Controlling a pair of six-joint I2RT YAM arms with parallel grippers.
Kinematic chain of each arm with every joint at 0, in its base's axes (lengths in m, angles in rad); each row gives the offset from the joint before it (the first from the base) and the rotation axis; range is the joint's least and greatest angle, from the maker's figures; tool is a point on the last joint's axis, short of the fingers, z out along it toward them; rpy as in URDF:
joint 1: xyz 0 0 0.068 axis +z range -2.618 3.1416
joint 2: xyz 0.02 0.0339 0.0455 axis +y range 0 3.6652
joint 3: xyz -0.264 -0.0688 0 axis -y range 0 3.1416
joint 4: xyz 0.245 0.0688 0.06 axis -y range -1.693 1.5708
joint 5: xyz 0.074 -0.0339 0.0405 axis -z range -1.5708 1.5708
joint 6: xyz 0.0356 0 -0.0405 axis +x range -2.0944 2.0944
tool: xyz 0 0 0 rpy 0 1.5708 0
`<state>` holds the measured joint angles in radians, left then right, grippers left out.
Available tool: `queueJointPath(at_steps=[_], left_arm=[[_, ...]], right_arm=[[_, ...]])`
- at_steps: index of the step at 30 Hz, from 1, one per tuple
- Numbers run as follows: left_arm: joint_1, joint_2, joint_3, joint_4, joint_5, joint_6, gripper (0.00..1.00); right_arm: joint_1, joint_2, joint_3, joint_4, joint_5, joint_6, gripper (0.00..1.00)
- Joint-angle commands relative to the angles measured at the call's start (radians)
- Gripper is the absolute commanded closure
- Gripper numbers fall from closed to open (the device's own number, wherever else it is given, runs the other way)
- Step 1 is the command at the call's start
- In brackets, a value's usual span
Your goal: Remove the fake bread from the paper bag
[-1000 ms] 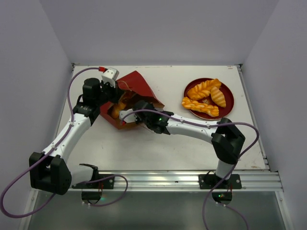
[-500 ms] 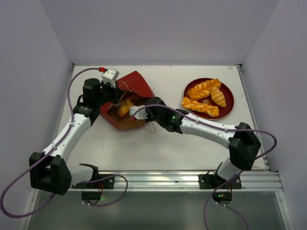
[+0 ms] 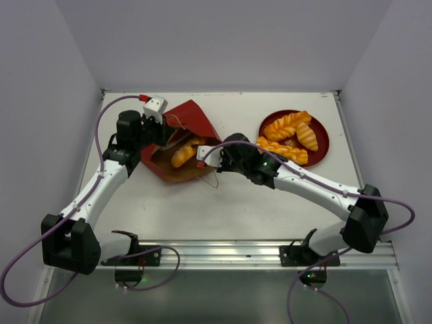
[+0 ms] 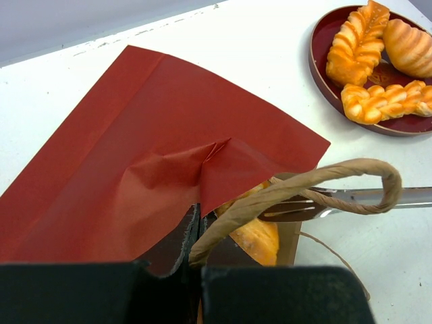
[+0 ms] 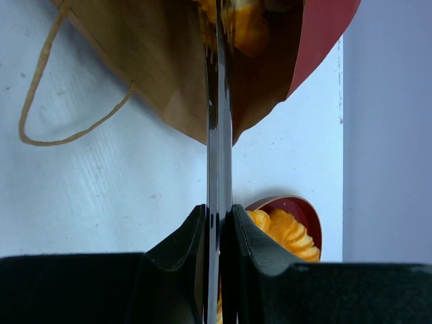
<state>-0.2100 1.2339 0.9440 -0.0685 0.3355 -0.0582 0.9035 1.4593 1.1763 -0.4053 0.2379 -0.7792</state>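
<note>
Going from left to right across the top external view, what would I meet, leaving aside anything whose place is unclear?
left arm's elbow → paper bag → red plate carrying fake bread → right arm's elbow

Illumination bright, even and diffuse, from overhead. The white table [image 3: 236, 202] carries only faint, soft-edged shadows. Small specular highlights on the glossy orange-golden toy pastries [image 3: 283, 127]. Interior of the red paper bag with brown kraft lining [image 3: 191, 116] moderately shaded. The thin polished metal tool [image 5: 217, 135] shows mirror-like streaks. The black two-finger left gripper [image 4: 198, 223] and black two-finger right gripper [image 5: 218, 216] are out of focus at each wrist view's bottom edge.
</note>
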Motion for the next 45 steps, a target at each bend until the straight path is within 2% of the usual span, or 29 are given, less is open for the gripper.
queueJointPath(at_steps=[1, 14, 20, 26, 29, 39, 45], left_arm=[[-0.003, -0.016, -0.010, 0.026, -0.009, 0.012, 1.00], [-0.002, -0.004, -0.011, 0.024, -0.026, 0.009, 1.00], [-0.002, -0.001, -0.010, 0.024, -0.033, 0.011, 1.00], [-0.002, 0.001, -0.011, 0.021, -0.036, 0.012, 1.00], [-0.002, 0.003, -0.013, 0.021, -0.036, 0.012, 1.00], [-0.002, 0.006, -0.011, 0.022, -0.035, 0.012, 1.00], [-0.002, 0.003, -0.010, 0.021, -0.032, 0.009, 1.00]], right_arm=[[-0.009, -0.102, -0.009, -0.009, -0.069, 0.052, 1.00], [-0.040, -0.318, -0.053, -0.194, -0.264, 0.055, 1.00], [-0.074, -0.404, 0.008, -0.354, -0.399, 0.040, 1.00], [-0.146, -0.514, 0.080, -0.495, -0.459, 0.014, 1.00], [-0.175, -0.551, 0.108, -0.533, -0.454, 0.015, 1.00], [-0.299, -0.616, 0.169, -0.538, -0.276, 0.008, 1.00], [-0.359, -0.588, 0.163, -0.497, -0.096, 0.012, 1.00]])
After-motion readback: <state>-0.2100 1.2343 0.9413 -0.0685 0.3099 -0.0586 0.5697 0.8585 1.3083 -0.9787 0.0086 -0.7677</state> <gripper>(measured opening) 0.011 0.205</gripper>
